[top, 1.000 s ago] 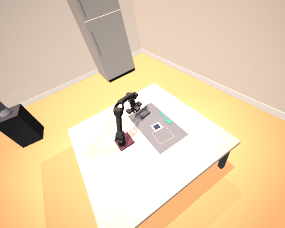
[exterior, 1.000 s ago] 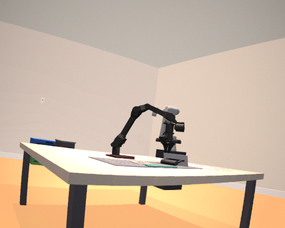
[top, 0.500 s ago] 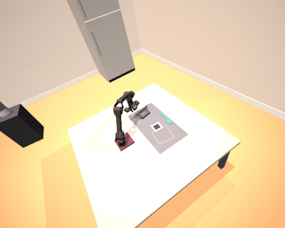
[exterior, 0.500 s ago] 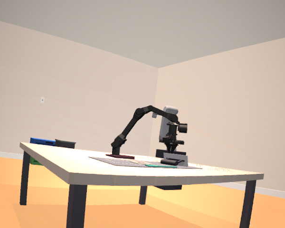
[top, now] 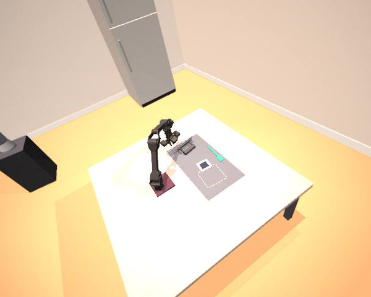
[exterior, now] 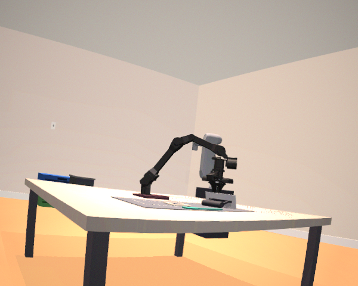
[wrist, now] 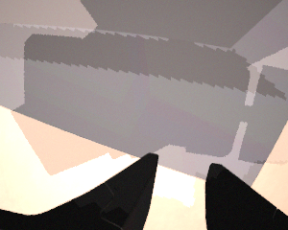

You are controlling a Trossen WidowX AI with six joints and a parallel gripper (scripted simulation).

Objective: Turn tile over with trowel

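Note:
The tile (top: 204, 164) (exterior: 177, 203) lies flat with a dark blue square facing up, at the edge of the dashed outline (top: 208, 187) on the grey mat (top: 232, 171) (wrist: 110, 105). The teal trowel (top: 220, 158) (exterior: 200, 208) lies on the mat beyond the tile, its blade towards the outline side and its handle pointing to the far end. My gripper (top: 170, 144) (exterior: 216, 191) (wrist: 182, 160) is partly open, with nothing between the fingers. It hangs above the mat's far left edge, away from tile and trowel. The wrist view shows neither of them.
A dark fixture with a roller-like bar (top: 188, 148) (exterior: 212, 203) and an upright grey panel (exterior: 231, 199) stand at the mat's far end, close to my gripper. The arm's base sits on a dark red plate (top: 169, 184) on the white table (top: 179, 230).

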